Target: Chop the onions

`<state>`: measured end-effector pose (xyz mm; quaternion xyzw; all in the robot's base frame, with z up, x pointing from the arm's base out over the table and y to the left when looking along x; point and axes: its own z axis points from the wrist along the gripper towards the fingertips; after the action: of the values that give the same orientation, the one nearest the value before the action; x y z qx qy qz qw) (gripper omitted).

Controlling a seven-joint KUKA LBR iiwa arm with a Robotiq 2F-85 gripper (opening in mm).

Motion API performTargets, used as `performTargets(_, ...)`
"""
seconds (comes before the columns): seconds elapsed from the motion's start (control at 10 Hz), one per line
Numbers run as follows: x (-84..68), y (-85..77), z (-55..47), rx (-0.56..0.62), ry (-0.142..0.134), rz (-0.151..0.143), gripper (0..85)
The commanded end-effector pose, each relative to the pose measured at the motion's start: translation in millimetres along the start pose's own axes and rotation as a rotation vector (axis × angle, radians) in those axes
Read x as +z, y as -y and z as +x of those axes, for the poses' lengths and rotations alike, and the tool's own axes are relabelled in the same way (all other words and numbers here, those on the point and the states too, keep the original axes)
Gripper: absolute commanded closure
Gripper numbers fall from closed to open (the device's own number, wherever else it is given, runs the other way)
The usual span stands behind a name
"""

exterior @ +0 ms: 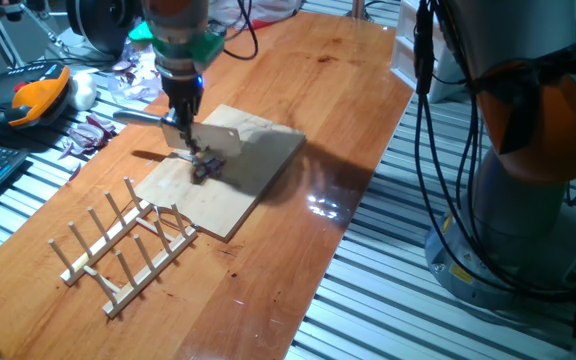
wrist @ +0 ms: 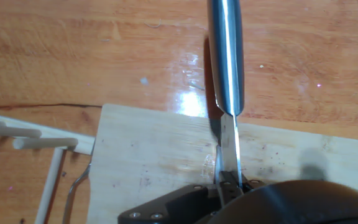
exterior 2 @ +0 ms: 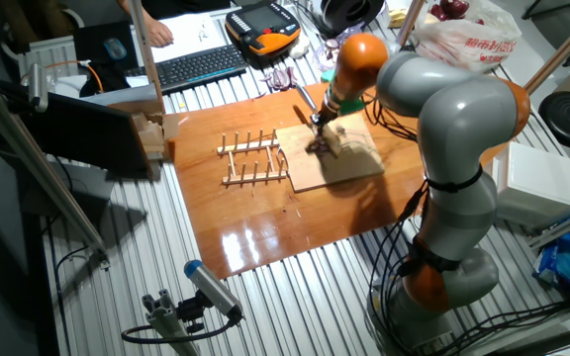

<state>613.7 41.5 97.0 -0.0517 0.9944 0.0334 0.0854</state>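
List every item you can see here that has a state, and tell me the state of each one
gripper: shut on the knife, over the board
knife: held, blade down at the onions
onions: small dark pile on the board, under the blade
cutting board: flat on the table
wooden rack: empty, beside the board
peel scraps: loose, off the board

The tool (exterior: 190, 135) hides most of the onions (exterior: 206, 166), seemingly small blurred dark bits.
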Motion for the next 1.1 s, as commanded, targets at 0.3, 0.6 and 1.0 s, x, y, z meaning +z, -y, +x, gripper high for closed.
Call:
performTargets(0.3, 6.8, 6.5, 6.6, -0.017, 0.016, 0.007, 85.0)
performTargets(0.6, 19.3, 6.0, 11.4, -0.014, 0.033, -0.001, 85.0)
performTargets(1.0, -7.4, 3.5, 1.1, -0.006, -0.008, 0.004, 85.0)
